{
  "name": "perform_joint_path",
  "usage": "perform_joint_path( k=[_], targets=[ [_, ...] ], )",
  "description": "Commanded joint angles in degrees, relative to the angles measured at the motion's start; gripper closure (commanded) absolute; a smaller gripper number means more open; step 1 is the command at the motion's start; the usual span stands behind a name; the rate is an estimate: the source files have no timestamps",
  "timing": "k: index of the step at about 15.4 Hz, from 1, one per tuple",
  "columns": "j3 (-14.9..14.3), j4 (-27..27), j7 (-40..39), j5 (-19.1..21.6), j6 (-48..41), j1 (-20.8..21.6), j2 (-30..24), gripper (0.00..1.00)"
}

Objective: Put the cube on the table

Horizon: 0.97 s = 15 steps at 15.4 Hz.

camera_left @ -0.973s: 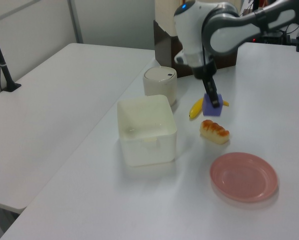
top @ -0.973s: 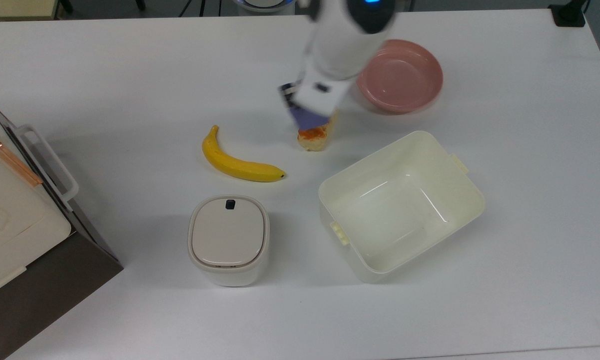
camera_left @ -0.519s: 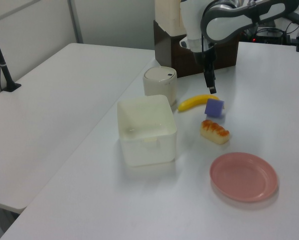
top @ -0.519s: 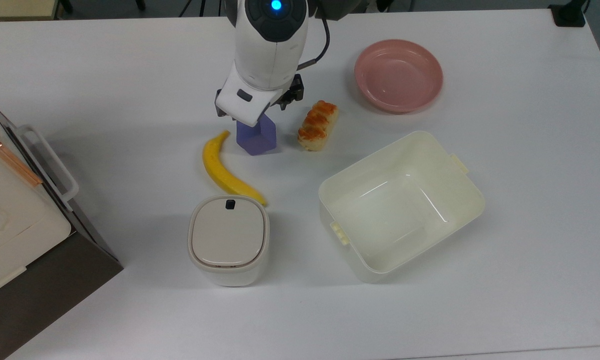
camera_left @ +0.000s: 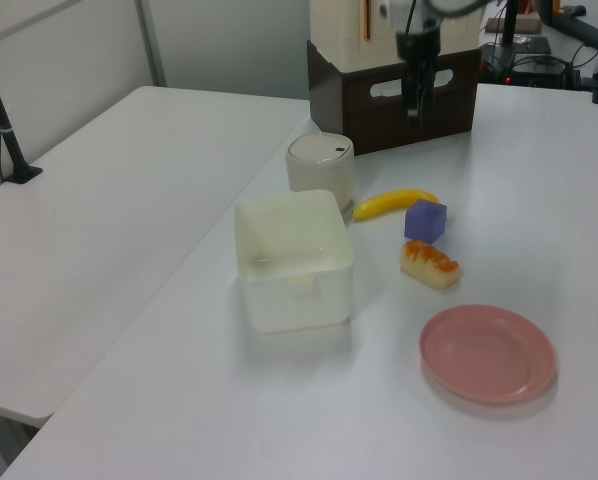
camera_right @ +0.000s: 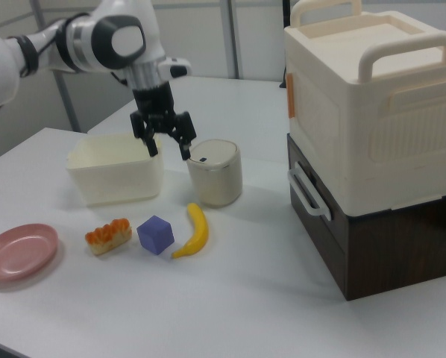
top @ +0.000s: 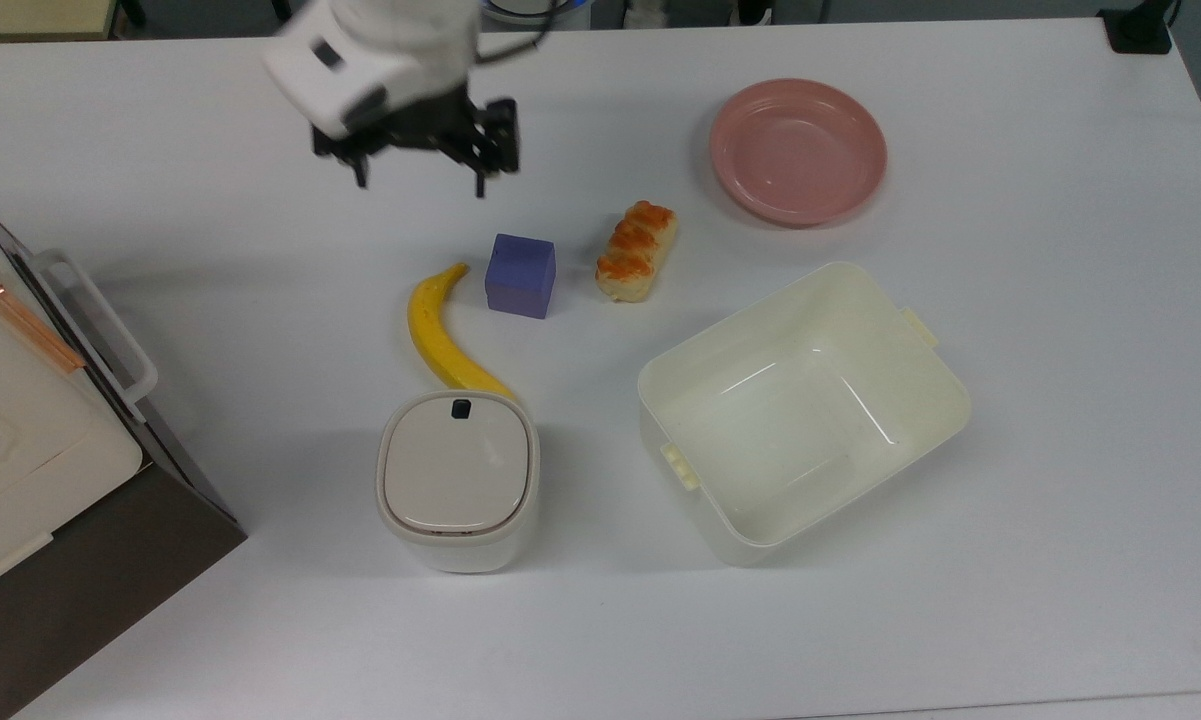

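The blue-purple cube (top: 521, 275) rests on the white table (top: 960, 600), between a banana and a bread roll. It also appears in the left view (camera_left: 425, 220) and the right view (camera_right: 156, 234). My gripper (top: 420, 180) hangs open and empty above the table, up and to the top view's left of the cube, well apart from it. In the right view the gripper (camera_right: 170, 149) is high over the cube with its fingers spread. In the left view the gripper (camera_left: 415, 108) is behind the cube, in front of the brown box.
A banana (top: 440, 335) lies just left of the cube in the top view, a bread roll (top: 637, 250) just right. A pink plate (top: 798, 150), a cream tub (top: 705, 515), a lidded canister (top: 457, 478) and stacked boxes (top: 30, 450) stand around.
The gripper carried the cube to the top view's left, set it down beside the banana, let go and rose away to the upper left. The banana turned when the cube arrived.
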Motion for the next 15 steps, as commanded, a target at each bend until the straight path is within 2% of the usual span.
perform_joint_path(
  k=[1,5,10,12,15],
  targets=[
    [-0.1,-1.8,3.4,1.2,0.2,-0.7,-6.6,0.0],
    [0.5,-1.9,9.7,2.0,-0.1,-0.6,-8.2,0.0],
    [0.6,-2.8,8.6,2.1,-1.3,-0.6,-9.9,0.0],
    [0.7,-2.7,4.4,2.1,-3.3,-0.6,-9.9,0.0],
    [0.5,-2.6,2.3,4.1,-3.8,-0.9,-9.9,0.0]
  ],
)
